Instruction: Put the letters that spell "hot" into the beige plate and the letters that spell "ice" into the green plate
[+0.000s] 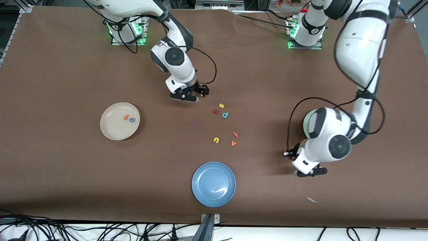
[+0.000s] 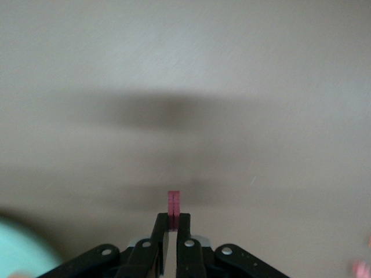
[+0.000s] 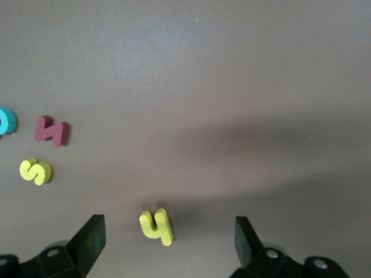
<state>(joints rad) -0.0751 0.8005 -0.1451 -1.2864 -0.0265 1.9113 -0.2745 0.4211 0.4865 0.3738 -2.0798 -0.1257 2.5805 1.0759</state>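
Note:
My left gripper (image 1: 309,172) (image 2: 174,218) is shut on a small dark red bar, the "i" (image 2: 174,202), over bare table just beside the green plate (image 1: 306,123) (image 2: 20,255), which the left arm mostly hides. My right gripper (image 1: 187,96) (image 3: 168,229) hangs open low over the yellow "h" (image 3: 156,226), which lies flat on the table between its fingers (image 3: 93,231). The beige plate (image 1: 113,132) toward the right arm's end holds the orange "t" (image 1: 126,117) and the blue "o" (image 1: 132,119).
Loose letters lie mid-table: yellow "s" (image 1: 221,105) (image 3: 36,171), a dark red letter (image 1: 215,111) (image 3: 52,131), teal "d" (image 1: 225,114), a salmon-pink letter (image 1: 235,134), yellow "u" (image 1: 216,140), orange "v" (image 1: 233,143). A blue plate (image 1: 213,183) sits nearest the front camera.

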